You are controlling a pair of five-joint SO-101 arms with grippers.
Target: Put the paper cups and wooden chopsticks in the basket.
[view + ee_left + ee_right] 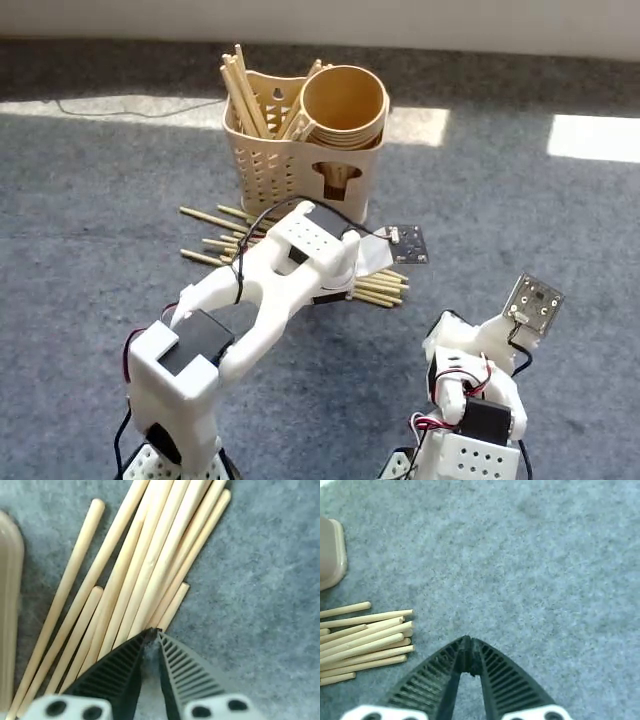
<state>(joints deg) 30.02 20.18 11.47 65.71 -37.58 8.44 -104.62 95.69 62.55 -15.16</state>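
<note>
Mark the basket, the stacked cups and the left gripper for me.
basket (268,168), high view, front wall.
cups (345,98), high view, inside of the top cup.
left gripper (152,634), left wrist view, between its tips.

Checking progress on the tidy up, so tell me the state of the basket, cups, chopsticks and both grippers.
Basket: upright, partly filled.
Cups: stacked, in the basket.
Chopsticks: some standing in the basket, the rest lying loose on the carpet.
Left gripper: shut, empty, at the loose chopsticks.
Right gripper: shut, empty.
</note>
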